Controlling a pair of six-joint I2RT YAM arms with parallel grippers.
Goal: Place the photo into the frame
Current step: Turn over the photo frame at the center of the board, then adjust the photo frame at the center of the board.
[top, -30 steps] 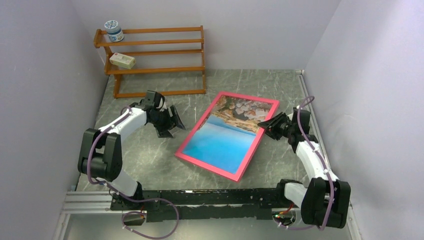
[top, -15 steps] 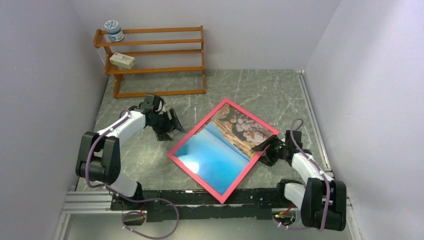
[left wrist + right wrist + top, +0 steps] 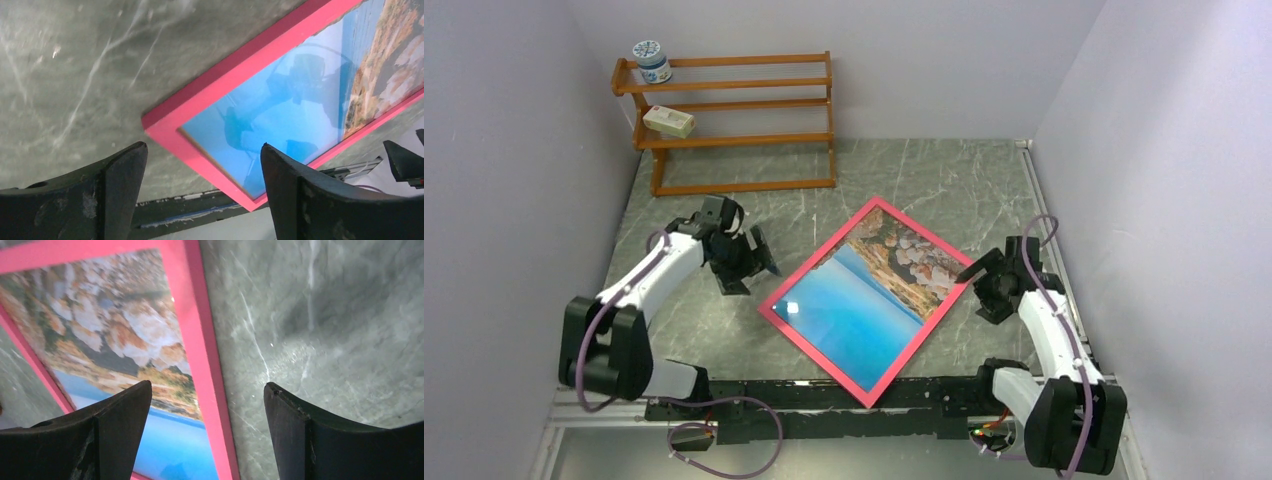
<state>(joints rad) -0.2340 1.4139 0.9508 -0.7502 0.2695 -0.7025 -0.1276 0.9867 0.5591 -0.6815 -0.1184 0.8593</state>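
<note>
I am hovering my left gripper [image 3: 752, 262] and right gripper [image 3: 986, 282], jaws spread, empty, flanking the frame [image 3: 814, 356] lying flat with the photo [image 3: 864, 300] inside; I am judging it light, stiff, breakable, best pinched by its pink edge

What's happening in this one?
The photo sits inside the pink frame, which lies flat, face up, on the grey table between the two arms. Neither arm holds anything: the left gripper hangs open off the frame's left side, the right gripper open at its right corner. The task is still under way.
</note>
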